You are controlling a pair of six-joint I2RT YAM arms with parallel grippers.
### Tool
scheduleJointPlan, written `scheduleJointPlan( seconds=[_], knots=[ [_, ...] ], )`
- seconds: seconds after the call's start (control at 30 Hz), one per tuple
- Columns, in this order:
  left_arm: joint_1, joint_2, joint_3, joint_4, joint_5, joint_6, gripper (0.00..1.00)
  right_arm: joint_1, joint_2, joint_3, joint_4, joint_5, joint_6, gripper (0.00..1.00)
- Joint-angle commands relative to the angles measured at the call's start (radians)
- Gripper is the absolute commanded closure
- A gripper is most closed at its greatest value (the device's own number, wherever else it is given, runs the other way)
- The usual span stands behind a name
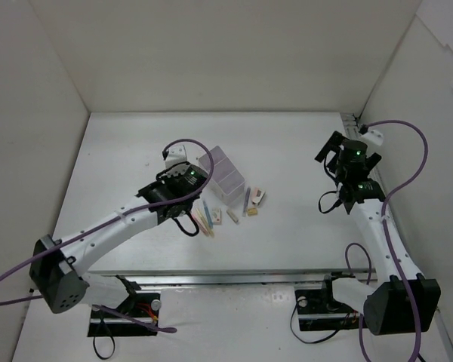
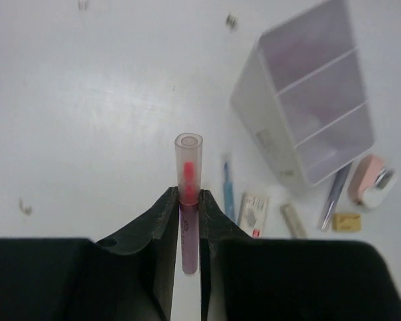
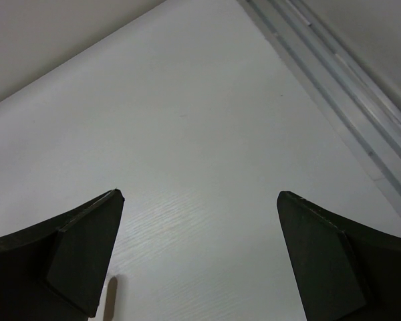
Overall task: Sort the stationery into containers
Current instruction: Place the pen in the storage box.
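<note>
The white table carries everything, and the translucent, faintly lavender rectangular plastic box serves as the reference point. Its open top faces up so that items can be dropped in. The left wrist view shows inner walls dividing it into compartments, and no stationery is visible inside.

The left arm reaches in from the near left of the box, so its wrist hangs just beside the box's left wall. The right arm is well off to the right of the box. There the right gripper is spread as wide as it goes over bare table with nothing between its fingers. It is moving well out of the way while the other arm works.

The left gripper is pinched tight on a thin pink pen with a clear cap. It grips the barrel partway along, and the capped end sticks out past the fingertips. That hold probably keeps the pen in line with the fingers, so it can be tipped end-first into a compartment. The pen appears to be lifted off the table to the left of the box, and it is not yet over the opening.

The remaining stationery lies on the near side of the box:
- a thin blue pen just off the box's near corner
- a greyish-purple pen touching or nearly touching the near end
- a white printed eraser block
- a tan eraser block
- a pinkish eraser block
- a small yellowish block
</note>
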Motion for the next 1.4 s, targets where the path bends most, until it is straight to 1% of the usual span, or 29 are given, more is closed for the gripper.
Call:
scheduleJointPlan(
  seconds=[0.0,0.03,0.07,0.1,0.13,0.17,0.23,0.27,0.37,0.47,0.53,0.6,0.63,0.67,0.73,0.83,1.07,1.27,1.3,1.37],
  knots=[
    [0.002,-0.092,-0.01,0.419,-0.191,0.428,1.0,0.009,0.011,-0.042,0.21,-0.203,-0.104,0.02],
    [0.002,-0.103,-0.024,0.512,-0.191,0.51,1.0,0.012,0.014,-0.05,0.216,-0.223,-0.105,0.02],
    [0.002,-0.109,-0.041,0.677,-0.189,0.655,1.0,0.012,0.015,-0.053,0.228,-0.233,-0.102,0.02],
    [0.002,-0.104,-0.069,0.787,-0.182,0.728,1.0,0.015,0.017,-0.064,0.236,-0.256,-0.105,0.02],
    [0.011,-0.095,-0.072,0.865,-0.179,0.791,1.0,0.018,0.015,-0.07,0.243,-0.265,-0.102,0.02],
    [0.011,-0.084,-0.073,0.977,-0.162,0.881,1.0,0.018,0.009,-0.079,0.265,-0.279,-0.098,0.02],
    [0.022,-0.028,-0.055,1.059,-0.159,0.928,1.0,0.022,0.002,-0.105,0.285,-0.296,-0.082,0.02],
    [0.037,-0.009,-0.043,1.102,-0.131,0.951,1.0,0.025,-0.002,-0.113,0.302,-0.302,-0.077,0.02],
    [0.076,0.061,-0.003,1.165,-0.082,0.948,1.0,0.028,-0.002,-0.118,0.309,-0.303,-0.074,0.02],
    [0.115,0.138,0.005,1.271,0.019,0.94,1.0,0.031,0.003,-0.111,0.306,-0.302,-0.071,0.02],
    [0.145,0.172,0.028,1.289,0.053,0.922,1.0,0.035,0.006,-0.114,0.306,-0.29,-0.074,0.02],
    [0.157,0.215,0.074,1.262,0.076,0.882,1.0,0.031,0.011,-0.108,0.297,-0.277,-0.077,0.02],
    [0.168,0.222,0.078,1.253,0.087,0.868,1.0,0.032,0.009,-0.108,0.293,-0.265,-0.077,0.02],
    [0.168,0.23,0.077,1.254,0.138,0.857,1.0,0.034,0.009,-0.105,0.293,-0.262,-0.08,0.02],
    [0.168,0.241,0.06,1.28,0.177,0.844,1.0,0.031,0.009,-0.108,0.293,-0.256,-0.082,0.02],
    [0.168,0.267,0.059,1.308,0.176,0.836,1.0,0.032,0.009,-0.11,0.291,-0.245,-0.083,0.02],
    [0.177,0.386,0.106,1.323,0.157,0.804,1.0,0.034,0.012,-0.098,0.282,-0.234,-0.082,0.02],
    [0.177,0.397,0.05,1.352,0.173,0.742,1.0,0.034,0.017,-0.099,0.279,-0.222,-0.082,0.02],
    [0.177,0.397,0.043,1.375,0.173,0.742,0.97,0.035,0.02,-0.099,0.28,-0.225,-0.08,0.02],
    [0.177,0.402,0.043,1.368,0.17,0.739,0.87,0.034,0.032,-0.093,0.276,-0.231,-0.08,0.02]
  ],
)
